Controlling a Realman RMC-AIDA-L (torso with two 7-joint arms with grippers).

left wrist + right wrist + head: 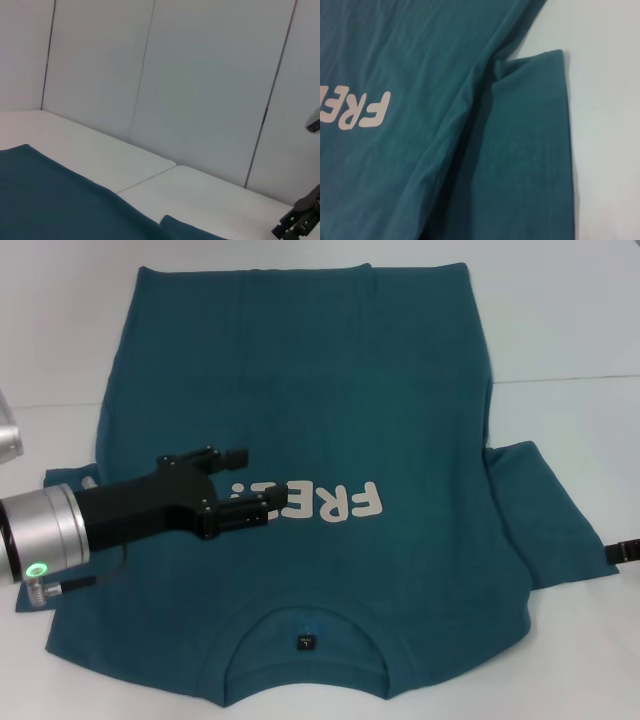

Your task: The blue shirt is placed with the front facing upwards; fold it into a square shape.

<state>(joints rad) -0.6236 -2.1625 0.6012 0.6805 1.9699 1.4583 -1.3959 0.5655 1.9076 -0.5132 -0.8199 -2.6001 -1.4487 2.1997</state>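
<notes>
The blue shirt (330,400) lies flat on the white table, front up, with white "FREE!" lettering (340,502) on the chest. Its collar and black neck tag (306,642) are at the near edge and its hem is at the far edge. My left gripper (256,483) hovers over the chest by the left end of the lettering, open and empty. My right gripper (627,551) shows only as a black tip at the right edge, beside the spread right sleeve (545,515). The right wrist view shows that sleeve (530,150) and part of the lettering (362,109).
The white table (570,320) runs around the shirt, with a seam line (560,379) across it at the right. Pale wall panels (200,85) stand behind the table. The left sleeve (62,480) lies partly under my left arm.
</notes>
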